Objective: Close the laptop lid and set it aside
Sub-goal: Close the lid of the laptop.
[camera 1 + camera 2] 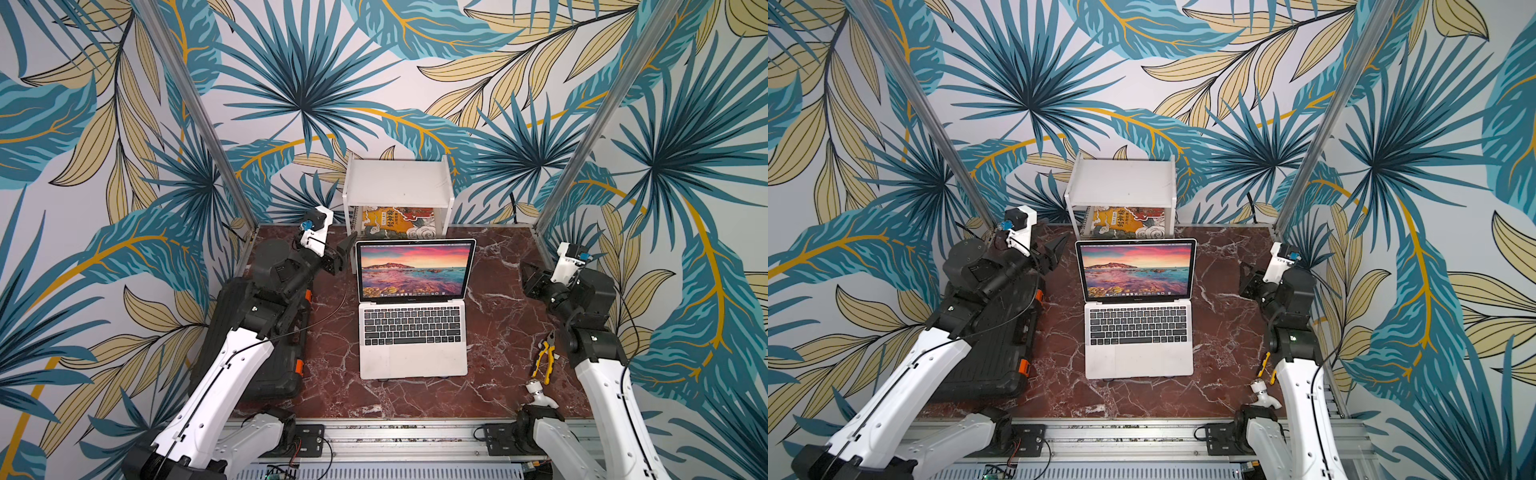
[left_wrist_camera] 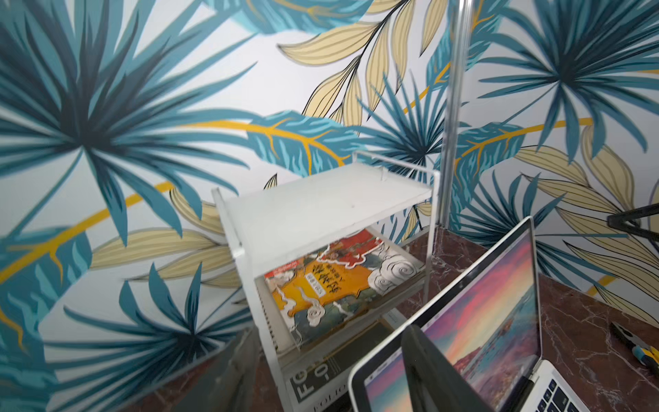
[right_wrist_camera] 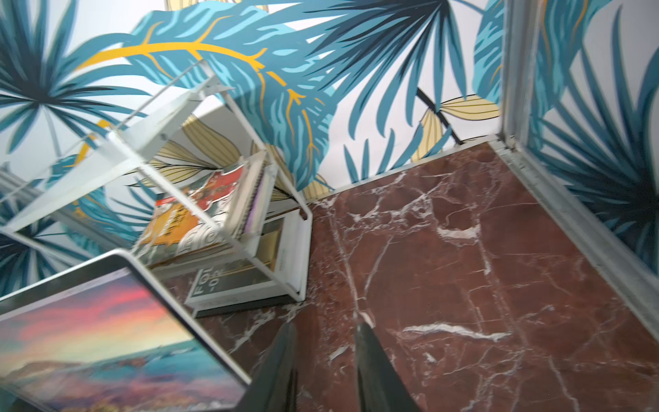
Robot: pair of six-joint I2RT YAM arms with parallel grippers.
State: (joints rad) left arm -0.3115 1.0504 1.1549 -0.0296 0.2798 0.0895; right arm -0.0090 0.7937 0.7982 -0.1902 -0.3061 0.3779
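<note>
The silver laptop (image 1: 413,332) sits open in the middle of the marble table, keyboard toward the front. The laptop lid (image 1: 414,270) stands upright with its seascape screen lit in both top views (image 1: 1136,270). My left gripper (image 1: 345,253) hovers at the lid's upper left corner, jaws open. In the left wrist view one dark finger (image 2: 424,356) overlaps the screen (image 2: 499,303) and the other finger (image 2: 231,356) lies outside the lid edge. My right gripper (image 1: 524,270) hangs to the right of the laptop, apart from it. Its fingers (image 3: 363,342) stand a narrow gap apart over bare marble, with the lid (image 3: 107,339) off to one side.
A white shelf (image 1: 399,178) stands just behind the lid, with books (image 1: 395,222) under it. A black ribbed case (image 1: 257,345) lies under the left arm. Yellow-handled pliers (image 1: 544,357) and a small white fitting (image 1: 538,395) lie near the right arm's base. Metal frame posts rise at the back corners.
</note>
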